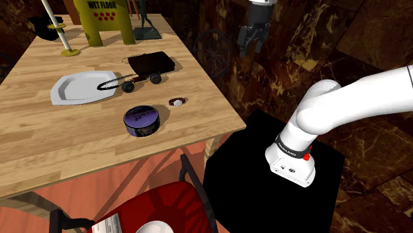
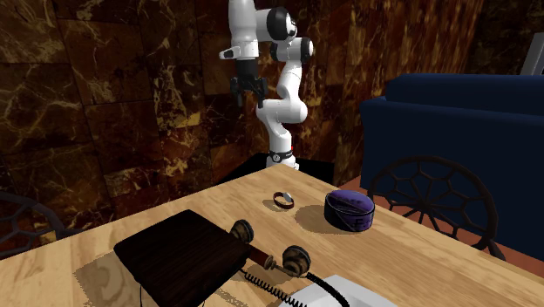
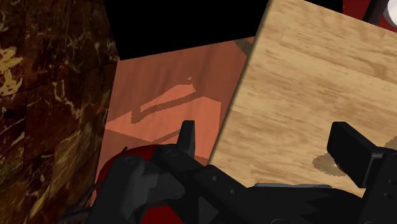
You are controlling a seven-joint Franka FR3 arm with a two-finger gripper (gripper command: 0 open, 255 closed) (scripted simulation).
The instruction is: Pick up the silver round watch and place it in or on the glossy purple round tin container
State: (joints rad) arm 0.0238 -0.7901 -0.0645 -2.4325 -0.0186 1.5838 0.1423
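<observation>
Gripper (image 1: 251, 47), black, two-fingered: raised high beyond the table's stand-side edge, well apart from every item. Fingers (image 3: 186, 137) spread wide in the wrist view, with bare wood and reddish floor between them; clasping nothing, touching nothing.

Watch (image 1: 177, 101), silver, round, dark band: lying on wooden table (image 1: 79, 149) near the edge facing the stand, just beside the glossy purple round tin (image 1: 141, 121), not touching it; tin to the watch's right in the second exterior view.

Also on table: white plate (image 1: 79, 87), dark box (image 1: 151, 63), corded handset (image 1: 141, 81), yellow wet-floor sign (image 1: 102, 20).
</observation>
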